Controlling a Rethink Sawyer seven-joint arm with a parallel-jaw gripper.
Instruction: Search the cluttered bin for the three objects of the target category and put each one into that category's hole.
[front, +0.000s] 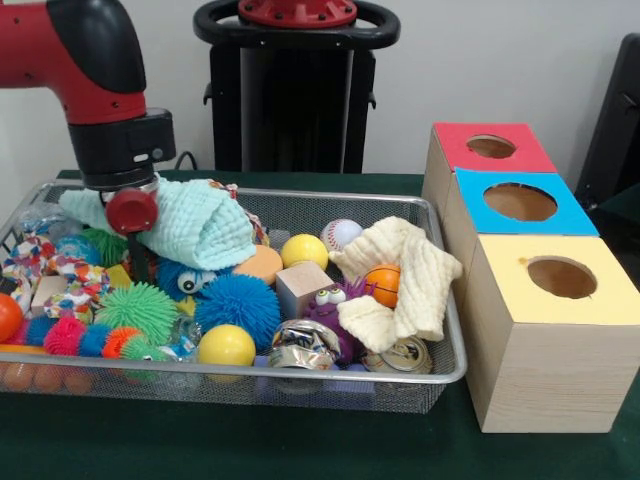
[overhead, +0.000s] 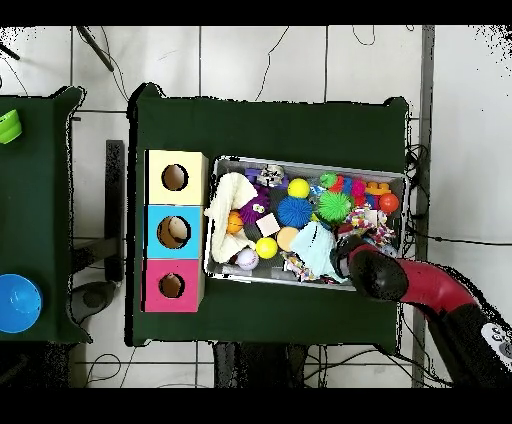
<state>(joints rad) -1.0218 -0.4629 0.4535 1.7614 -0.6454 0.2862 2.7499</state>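
The arm (front: 95, 75) reaches down into the left end of the wire bin (front: 440, 365) on the green worktop (front: 300, 445). Its gripper (front: 135, 235) is sunk among the toys at a pale green cloth (front: 200, 225), so how far it is open, and whether it holds anything, cannot be told.

The pale green cloth lies bunched over the clutter with its long axis running across the bin, left to right in the front view. A cream cloth (front: 405, 275) is draped at the right end, wrapped partly round an orange ball (front: 383, 283).

Between them sit a blue spiky ball (front: 238, 303), two yellow balls (front: 226, 345), a wooden block (front: 302, 287) and a baseball (front: 341, 234).

Just beside the bin stand three boxes with round holes: yellow (front: 560, 275), blue (front: 520, 202) and red (front: 490, 147).
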